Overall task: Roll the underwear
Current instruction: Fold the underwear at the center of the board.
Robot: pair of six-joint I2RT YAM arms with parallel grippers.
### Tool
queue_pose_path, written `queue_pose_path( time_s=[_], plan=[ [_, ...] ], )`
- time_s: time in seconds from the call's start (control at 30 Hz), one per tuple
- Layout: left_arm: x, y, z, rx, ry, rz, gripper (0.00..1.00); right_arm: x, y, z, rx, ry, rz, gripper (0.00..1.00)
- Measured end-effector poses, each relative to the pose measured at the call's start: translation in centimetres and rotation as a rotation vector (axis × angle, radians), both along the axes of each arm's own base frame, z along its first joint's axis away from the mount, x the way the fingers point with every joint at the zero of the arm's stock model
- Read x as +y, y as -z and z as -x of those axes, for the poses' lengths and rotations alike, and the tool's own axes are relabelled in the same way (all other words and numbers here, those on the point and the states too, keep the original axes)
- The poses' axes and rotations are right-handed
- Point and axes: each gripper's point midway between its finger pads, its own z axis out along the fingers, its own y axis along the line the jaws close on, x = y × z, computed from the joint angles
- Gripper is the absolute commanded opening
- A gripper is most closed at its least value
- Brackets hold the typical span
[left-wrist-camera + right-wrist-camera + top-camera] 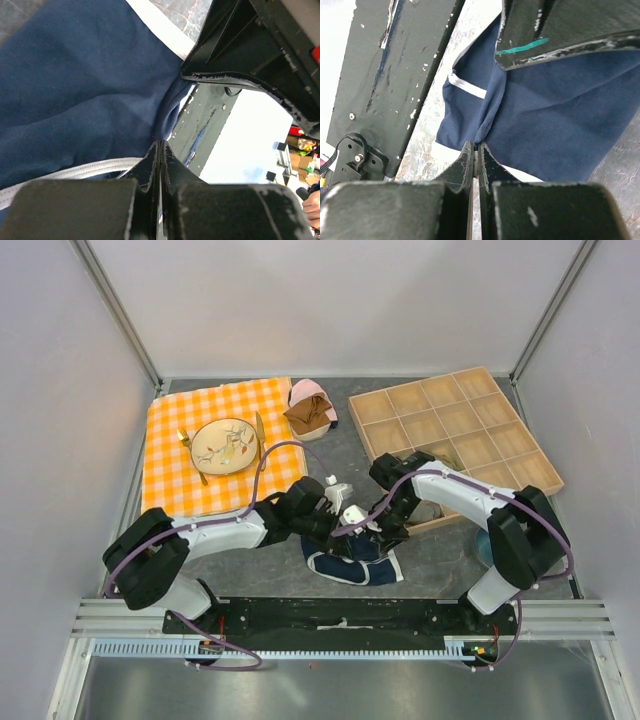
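Noted at far left the orange checked cloth (165, 455) with its plate (196, 440), and further back the brown and pink garments (310, 408), all well apart from the work. Found the underwear (355, 568) near the front edge of the table (440, 560), between the two arms, drawn up into a ridge. Held one pinch of its navy fabric in the left gripper (160, 146), fingers pressed fully together, seemingly to anchor that edge. Held a neighbouring fold just as tightly in the right gripper (475, 146), probably so both pinches could turn the cloth over together. Judged the rolling barely begun. Saw garments lying in the wooden divided tray (361, 430) at right.
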Motion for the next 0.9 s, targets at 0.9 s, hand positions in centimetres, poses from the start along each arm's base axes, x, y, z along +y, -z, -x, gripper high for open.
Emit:
queue_pose_path(
  time_s=[0.9],
  plan=[
    [-1.9,2.6,5.4,0.083,0.058,0.007,0.06,-2.2,2.5,5.5,-0.001,-0.099,0.138,0.16]
  ],
)
